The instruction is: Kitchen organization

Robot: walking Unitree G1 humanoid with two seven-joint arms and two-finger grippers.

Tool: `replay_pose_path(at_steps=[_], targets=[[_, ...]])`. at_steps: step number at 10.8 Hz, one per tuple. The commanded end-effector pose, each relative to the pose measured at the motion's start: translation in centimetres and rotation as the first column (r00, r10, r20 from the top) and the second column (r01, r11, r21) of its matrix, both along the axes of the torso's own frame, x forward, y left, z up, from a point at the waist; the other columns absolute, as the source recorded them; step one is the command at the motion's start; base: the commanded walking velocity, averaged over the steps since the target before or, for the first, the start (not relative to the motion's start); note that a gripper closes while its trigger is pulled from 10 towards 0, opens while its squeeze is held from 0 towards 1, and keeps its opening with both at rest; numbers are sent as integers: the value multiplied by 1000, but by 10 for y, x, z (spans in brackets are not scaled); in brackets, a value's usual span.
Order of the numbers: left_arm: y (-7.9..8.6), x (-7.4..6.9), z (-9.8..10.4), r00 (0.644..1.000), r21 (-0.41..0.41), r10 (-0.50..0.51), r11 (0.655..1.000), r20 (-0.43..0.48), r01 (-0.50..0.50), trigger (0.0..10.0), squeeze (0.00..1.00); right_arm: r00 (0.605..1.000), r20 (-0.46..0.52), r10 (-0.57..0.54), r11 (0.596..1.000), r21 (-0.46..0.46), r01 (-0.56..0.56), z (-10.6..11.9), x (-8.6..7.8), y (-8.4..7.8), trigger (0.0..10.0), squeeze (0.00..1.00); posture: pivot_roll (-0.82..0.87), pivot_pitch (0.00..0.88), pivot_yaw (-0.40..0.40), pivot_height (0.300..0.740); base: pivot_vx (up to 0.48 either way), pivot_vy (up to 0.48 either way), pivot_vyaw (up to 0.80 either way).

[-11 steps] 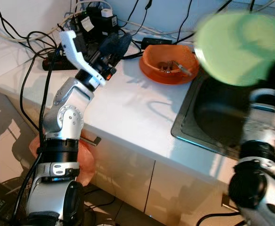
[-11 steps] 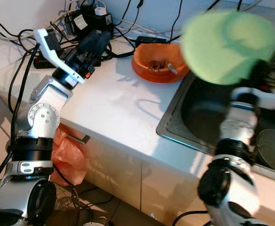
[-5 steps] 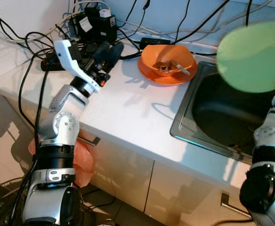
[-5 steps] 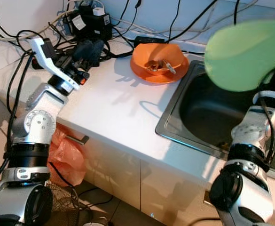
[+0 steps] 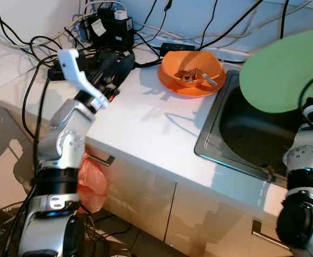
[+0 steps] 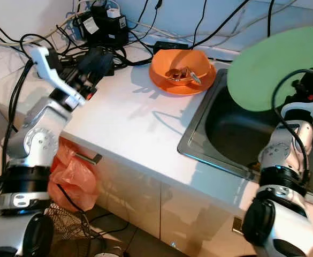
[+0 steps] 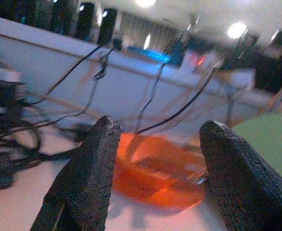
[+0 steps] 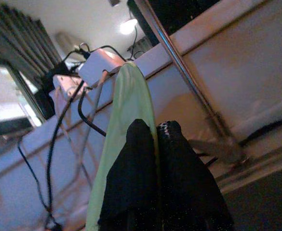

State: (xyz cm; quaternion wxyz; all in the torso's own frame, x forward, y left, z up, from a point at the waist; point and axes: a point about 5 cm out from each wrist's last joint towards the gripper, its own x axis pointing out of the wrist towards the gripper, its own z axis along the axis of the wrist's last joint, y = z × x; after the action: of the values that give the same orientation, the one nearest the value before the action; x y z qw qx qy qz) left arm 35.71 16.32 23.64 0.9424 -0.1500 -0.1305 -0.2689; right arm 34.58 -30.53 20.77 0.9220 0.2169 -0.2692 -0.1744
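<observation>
A pale green plate [image 5: 287, 72] hangs tilted on edge above the dark steel sink [image 5: 252, 134], at the right. My right gripper [image 8: 150, 129] is shut on its rim, the plate [image 8: 126, 106] standing edge-on between the two fingers. An orange bowl [image 5: 172, 67] holding some small items sits on the white counter just left of the sink. My left gripper [image 5: 116, 61] is open and holds nothing; it hovers over the back left of the counter by the cables. It points at the orange bowl [image 7: 155, 168].
Black cables and power adapters [image 5: 111, 24] crowd the counter's back left corner. A metal pipe [image 8: 189, 86] rises close behind the plate. White counter [image 5: 156, 128] stretches between bowl and front edge. Below are cabinet doors with a handle [image 5: 104, 159] and an orange plastic bag [image 5: 89, 182].
The right arm has carried the green plate rightward over the sink and tipped it more upright. The left arm has sunk and drawn back to the left, its gripper still open.
</observation>
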Motion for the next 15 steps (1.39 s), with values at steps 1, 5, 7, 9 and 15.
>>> replay_pose_path(at_steps=[1,5,7,9,15], targets=[[-1,1,-5,1000,76,29,997,-7,-29,10000,0,1000,3,-26,996,-85,27,10,-1,-1,10000,0,88,0,6,740,0,0,0],[-3,-3,-16,999,117,36,993,-32,-32,10000,0,971,-210,-115,933,-359,33,-4,-2,-2,10000,0,88,5,10,740,0,0,0],[-2,-4,-19,998,126,43,991,-38,-38,10000,0,953,-271,-137,916,-400,18,-13,-4,-3,10000,0,88,5,10,740,0,0,0],[-2,-4,-23,998,138,46,990,-50,-39,10000,0,904,-411,-120,874,-476,-100,-32,1,6,10000,0,79,8,14,740,0,0,0],[0,-8,-50,989,144,80,988,-122,-62,10000,0,558,-829,27,753,-351,-557,-124,-5,53,10000,0,82,0,9,740,0,0,0]])
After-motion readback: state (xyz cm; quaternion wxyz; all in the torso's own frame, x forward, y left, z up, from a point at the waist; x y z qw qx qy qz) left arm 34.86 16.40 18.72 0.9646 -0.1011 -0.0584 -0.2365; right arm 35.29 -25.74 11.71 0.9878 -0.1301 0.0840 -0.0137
